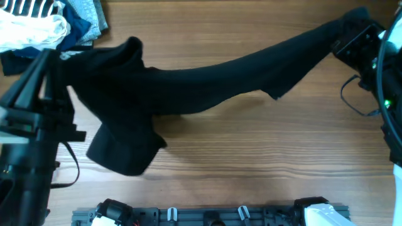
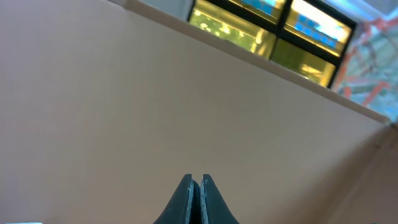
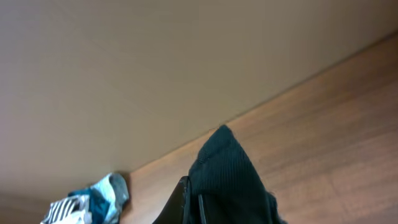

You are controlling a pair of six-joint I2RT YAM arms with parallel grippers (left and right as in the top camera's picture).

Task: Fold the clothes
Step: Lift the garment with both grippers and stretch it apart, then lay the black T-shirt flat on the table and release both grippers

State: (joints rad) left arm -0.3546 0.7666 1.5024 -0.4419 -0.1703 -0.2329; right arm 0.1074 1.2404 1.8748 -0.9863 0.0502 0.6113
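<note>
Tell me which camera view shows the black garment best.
Overhead: the black garment shows nearly whole, stretched in the air above the table. The right wrist view catches only a bunched end at the right gripper; the left wrist view shows none of it.

Black garment (image 1: 207,85): soft thin cloth, matt, no sheen; rt wrist view shows fine ribbed knit. Bench (image 1: 251,150): wood-grain top, smooth, slight satin sheen. Heap of garments (image 1: 38,25) at far-left corner of bench: mixed cloth, white, striped, blue, all matt. L hand (image 2: 196,183): dark plastic, matt, smooth. Wall (image 2: 124,93): plain beige, matt.
</note>
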